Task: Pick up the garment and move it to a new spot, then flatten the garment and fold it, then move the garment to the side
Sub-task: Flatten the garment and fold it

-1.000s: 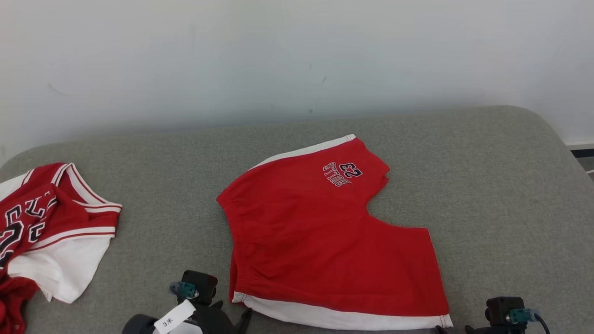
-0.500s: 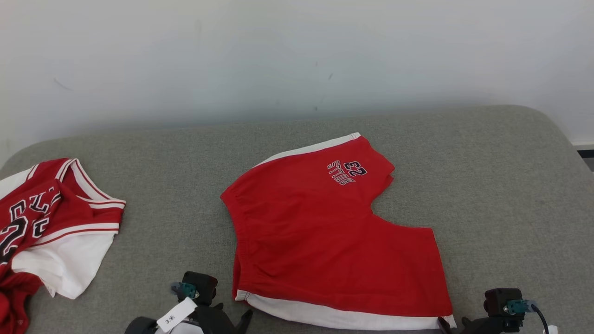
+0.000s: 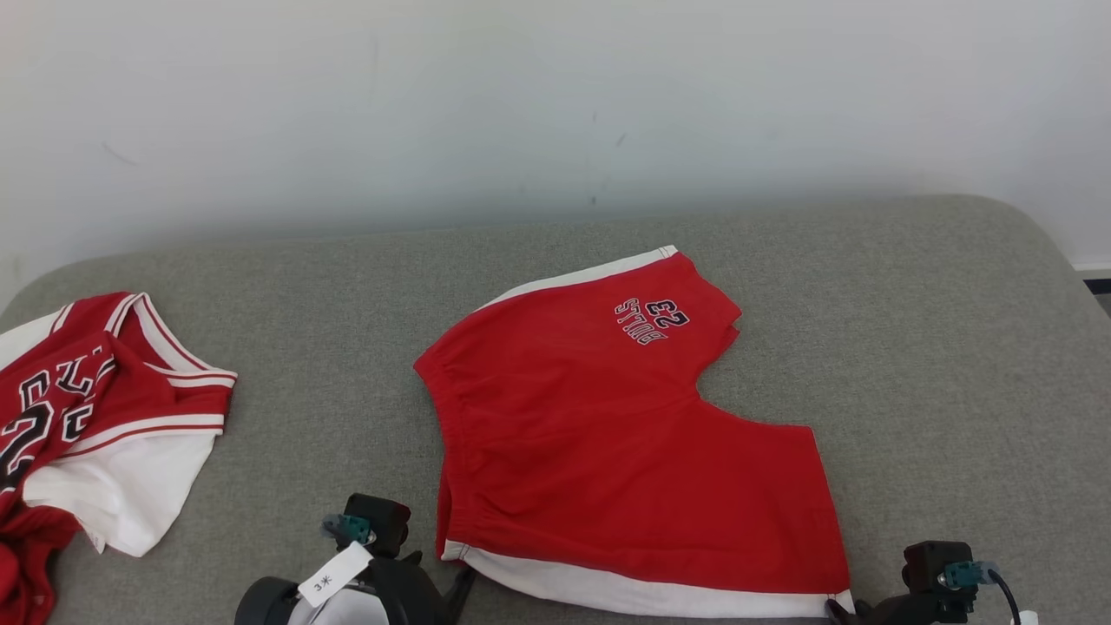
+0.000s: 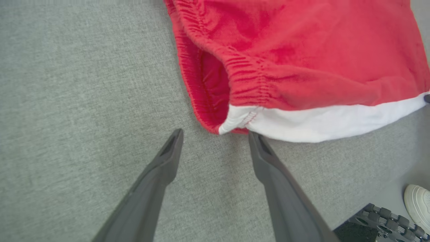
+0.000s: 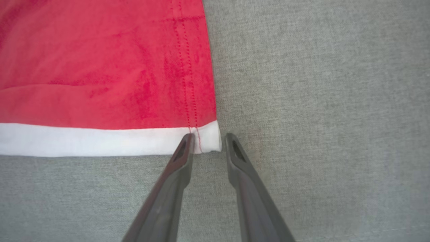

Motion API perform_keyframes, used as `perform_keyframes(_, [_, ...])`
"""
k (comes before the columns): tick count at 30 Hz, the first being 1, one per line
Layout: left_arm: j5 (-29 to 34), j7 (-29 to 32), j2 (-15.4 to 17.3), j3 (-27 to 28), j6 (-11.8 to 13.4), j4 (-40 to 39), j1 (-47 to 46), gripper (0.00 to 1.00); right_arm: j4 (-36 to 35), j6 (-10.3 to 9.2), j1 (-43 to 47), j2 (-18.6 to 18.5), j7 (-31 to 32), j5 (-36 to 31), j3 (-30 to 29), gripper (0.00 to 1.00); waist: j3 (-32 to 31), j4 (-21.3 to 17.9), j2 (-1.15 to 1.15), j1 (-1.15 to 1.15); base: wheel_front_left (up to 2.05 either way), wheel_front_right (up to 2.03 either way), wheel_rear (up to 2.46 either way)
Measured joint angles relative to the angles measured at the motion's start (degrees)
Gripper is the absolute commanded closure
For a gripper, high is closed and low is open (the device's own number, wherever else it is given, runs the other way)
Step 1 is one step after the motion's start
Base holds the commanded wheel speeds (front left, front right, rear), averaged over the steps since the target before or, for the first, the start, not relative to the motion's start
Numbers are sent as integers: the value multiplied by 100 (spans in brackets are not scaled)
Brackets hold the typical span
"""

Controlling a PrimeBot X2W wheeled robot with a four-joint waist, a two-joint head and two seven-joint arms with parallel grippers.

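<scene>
1. The red shorts (image 3: pixel 608 434) are judged light, soft and limp; sagging is to be expected wherever they are not held.
2. They are spread flat ahead of both hands, white-banded edge nearest the fingertips.
3. The left hand (image 4: pixel 215 133) is held wide apart, just short of the waistband corner (image 4: pixel 231 121); nothing is gripped.
4. The right hand (image 5: pixel 210 135) is set partway apart, astride the hem corner (image 5: pixel 210 143), not yet clamped.
5. These two corners are judged the best holds.
6. The grey fabric surface (image 3: pixel 911 347) is judged matt and grippy, so dragged cloth may bunch. A jersey (image 3: pixel 104 408) lies well off beyond the left hand, and a pale wall (image 3: pixel 521 104) is seen far ahead.
</scene>
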Motion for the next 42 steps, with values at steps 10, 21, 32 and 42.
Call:
perform_keyframes(10, [0, -140, -30, -33, -53, 140, -55, 0, 48, 0, -13, 21, 0, 1, -3, 62, 12, -13, 0, 0, 0, 0, 0])
perform_keyframes(21, [-99, -253, 69, -165, -199, -3, -119, 0, 175, 0, -27, 30, -4, 30, -60, 63, -42, 47, 0, 0, 0, 0, 0])
perform_keyframes(32, [-179, -288, 129, -197, -208, -52, -118, 51, 215, 1, -30, 51, -4, 30, -11, 63, -102, 94, 0, -1, 0, 0, 0])
perform_keyframes(42, [-244, -312, 115, -246, -253, -49, -117, 100, 236, 5, -83, 74, -4, 30, 22, 97, -85, 57, 0, -1, 0, 0, 0])
